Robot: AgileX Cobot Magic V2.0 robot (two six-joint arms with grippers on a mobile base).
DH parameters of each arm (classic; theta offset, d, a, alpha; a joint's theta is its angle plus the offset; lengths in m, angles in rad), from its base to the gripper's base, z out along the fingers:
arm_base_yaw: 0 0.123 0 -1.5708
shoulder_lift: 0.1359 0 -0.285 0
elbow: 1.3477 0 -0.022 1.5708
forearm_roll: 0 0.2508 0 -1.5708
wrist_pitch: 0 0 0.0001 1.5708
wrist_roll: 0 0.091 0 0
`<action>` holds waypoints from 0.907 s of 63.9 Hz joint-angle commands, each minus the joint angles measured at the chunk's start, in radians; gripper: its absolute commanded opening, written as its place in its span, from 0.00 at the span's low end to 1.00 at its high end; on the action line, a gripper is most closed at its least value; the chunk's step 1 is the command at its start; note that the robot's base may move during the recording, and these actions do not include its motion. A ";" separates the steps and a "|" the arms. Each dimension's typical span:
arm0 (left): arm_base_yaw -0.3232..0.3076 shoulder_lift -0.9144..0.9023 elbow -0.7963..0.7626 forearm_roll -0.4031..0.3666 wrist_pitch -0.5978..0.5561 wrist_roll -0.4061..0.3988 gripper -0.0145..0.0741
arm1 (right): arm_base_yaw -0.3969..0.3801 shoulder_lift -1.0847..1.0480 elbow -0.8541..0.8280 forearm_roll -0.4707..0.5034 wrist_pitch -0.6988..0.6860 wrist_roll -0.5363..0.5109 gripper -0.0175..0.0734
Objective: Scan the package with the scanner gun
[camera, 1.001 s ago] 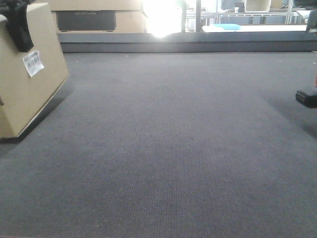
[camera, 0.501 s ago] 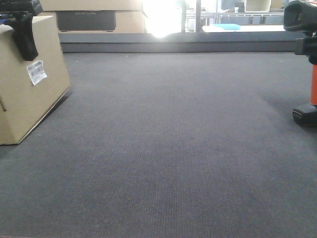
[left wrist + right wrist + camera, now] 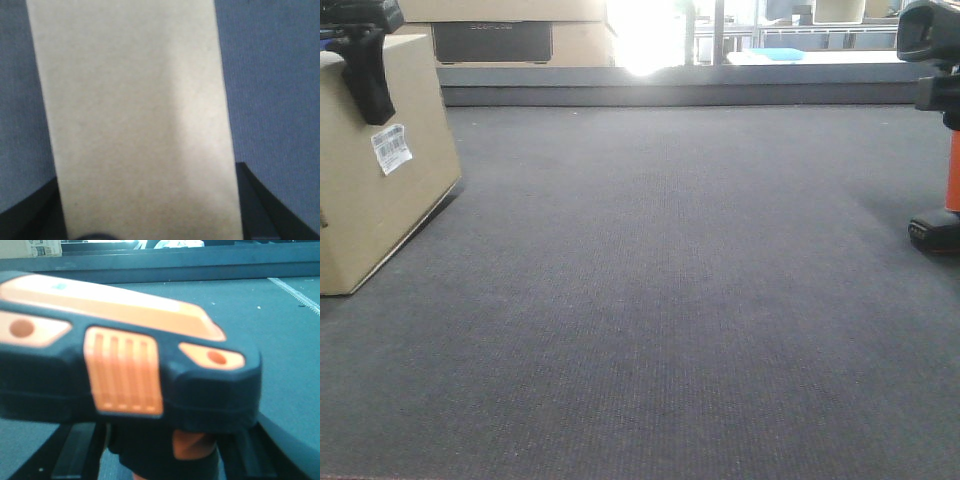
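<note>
Both mostly hidden, left hand (image 3: 147,217) clamped on package (image 3: 370,200), right hand (image 3: 162,452) grasping edge-cropped scanner gun (image 3: 928,30)

The package (image 3: 375,200) sits beneath the left claw (image 3: 365,75), apparently between its fingers. Far to that claw's right, the scanner gun (image 3: 932,35) stands within the right claw (image 3: 165,452), over the carpet (image 3: 650,300).

I see the package (image 3: 135,120) as plain brown cardboard, matt and smooth, with a white paper sticker (image 3: 391,148) printed in black. The counter (image 3: 660,300) is covered in grey cloth with a fine woven rib, dull all over. The scanner gun (image 3: 130,365) looks like moulded plastic: a black shell with orange inlays, a faint sheen on the smooth parts and one ribbed panel.
</note>
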 commanded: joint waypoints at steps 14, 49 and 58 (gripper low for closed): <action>-0.005 0.002 -0.003 -0.024 0.025 -0.007 0.04 | -0.001 -0.053 -0.002 0.004 0.088 -0.009 0.62; -0.005 0.002 -0.003 -0.043 0.056 -0.007 0.52 | -0.001 -0.104 -0.002 0.006 0.256 -0.019 0.80; -0.005 0.002 -0.003 -0.043 0.063 -0.007 0.78 | -0.001 -0.152 -0.002 0.006 0.346 -0.021 0.80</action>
